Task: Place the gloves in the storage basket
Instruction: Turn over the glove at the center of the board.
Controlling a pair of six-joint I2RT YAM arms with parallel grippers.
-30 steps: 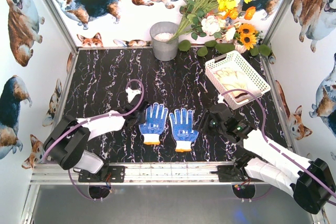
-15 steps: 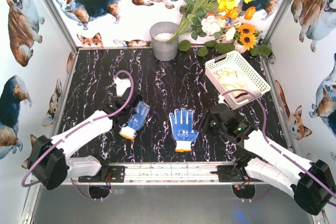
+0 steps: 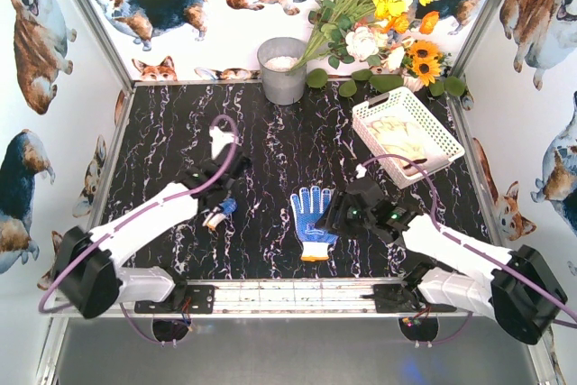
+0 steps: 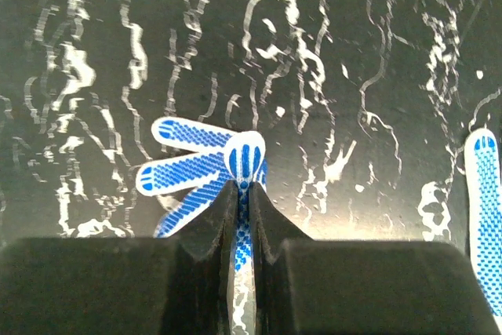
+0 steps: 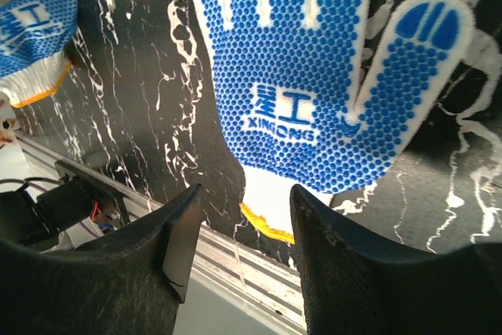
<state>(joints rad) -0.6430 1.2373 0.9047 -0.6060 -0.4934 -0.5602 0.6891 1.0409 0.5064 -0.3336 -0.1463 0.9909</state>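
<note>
The black, white-veined desk [image 3: 288, 142] fills the floor of the cell. The left arm [image 3: 144, 223] reaches diagonally from its base at the near left corner towards the left-middle of the desk. The right arm [image 3: 451, 250] lies low from the near right corner, its wrist turned inward towards the centre.

The storage basket [image 3: 442, 137], white and slotted, stands at the far right, set at an angle. Cream gloves [image 3: 401, 137] lie inside it; the walls hide part of them and their number cannot be told. A grey bucket [image 3: 282, 69] stands at the far edge, beside a bunch of flowers [image 3: 374, 6].

One blue-dotted glove [image 3: 313, 215] lies flat and palm up in the middle of the desk, orange cuff towards the arms. The right wrist view cuts off its fingertips. The right gripper [image 5: 241, 202] hangs over its cuff with the fingers partly open and nothing between them; whether it touches the glove cannot be told.

The second blue-dotted glove [image 4: 182, 176] is pinched in the left gripper [image 4: 244, 194], whose fingers are closed tight on the fabric. From above it shows only as a crumpled scrap of blue and orange under the wrist. In the left wrist view its fingers fan out to the left, and the rest is hidden behind the gripper body. Whether it is clear of the desk is hard to make out.
</note>
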